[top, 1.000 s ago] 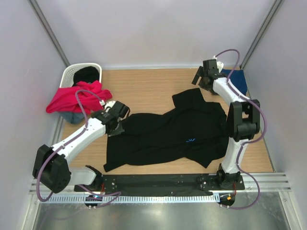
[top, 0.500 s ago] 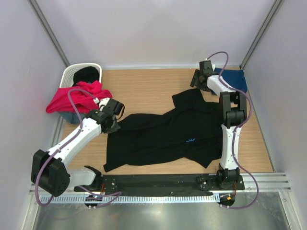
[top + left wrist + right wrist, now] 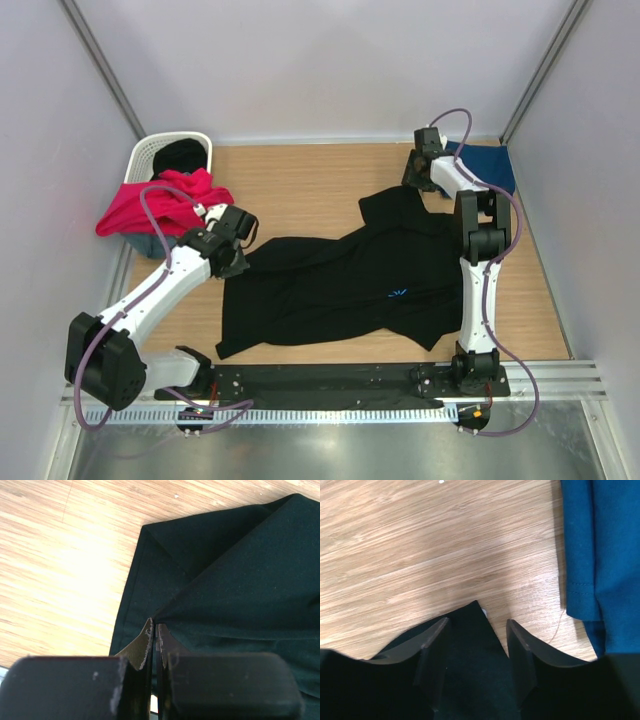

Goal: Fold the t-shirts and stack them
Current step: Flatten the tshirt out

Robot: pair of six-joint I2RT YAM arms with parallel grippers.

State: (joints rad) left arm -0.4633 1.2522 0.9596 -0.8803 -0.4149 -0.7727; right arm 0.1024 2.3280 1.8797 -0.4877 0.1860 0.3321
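This looks like a robot test cell in a lab. Plain white walls (image 3: 330,60) close in a wooden tabletop (image 3: 300,180) on three sides. A left arm (image 3: 165,285) and a right arm (image 3: 478,290) are bolted to a black plate (image 3: 330,378) at its near edge, beside a metal rail (image 3: 330,412).

a spread shirt (image 3: 350,285) lies across the middle of the tabletop (image 3: 300,185), reaching toward the near edge. a basket (image 3: 145,152) stands in the far left corner, with cloth (image 3: 180,155) in it and a second shirt (image 3: 150,210) draped over its near rim. a folded shirt (image 3: 495,165) lies in the far right corner.
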